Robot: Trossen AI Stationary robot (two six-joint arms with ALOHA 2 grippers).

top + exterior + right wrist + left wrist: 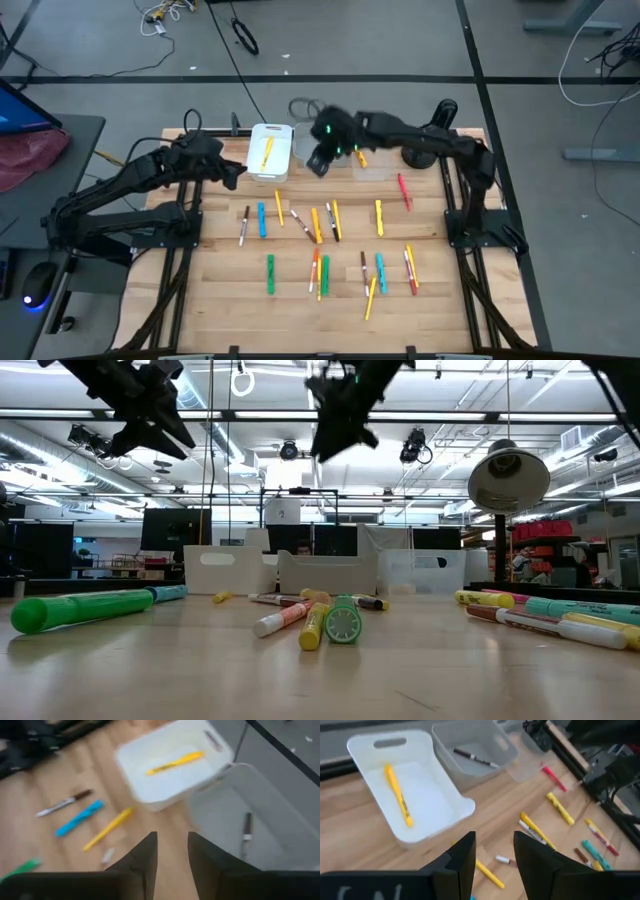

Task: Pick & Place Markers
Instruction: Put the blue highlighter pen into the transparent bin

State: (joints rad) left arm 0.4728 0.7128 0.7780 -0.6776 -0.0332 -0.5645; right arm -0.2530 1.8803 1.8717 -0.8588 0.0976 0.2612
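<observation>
Several markers [320,245] in yellow, orange, green, blue and red lie scattered flat on the wooden table. A yellow marker [397,795] lies in the white bin [270,152]. A dark marker [246,832] lies in the translucent bin [305,143] beside it. My left gripper [492,840] hovers open at the white bin's left side, nothing between its fingers. My right gripper [172,840] hangs open and empty in the air over the near edge of the translucent bin [260,805], well above the table.
A third, clear bin [372,162] holding an orange marker [361,158] stands to the right of the other two at the table's far edge. A red marker [403,190] lies near the right arm's base. Dark frame rails run along both table sides.
</observation>
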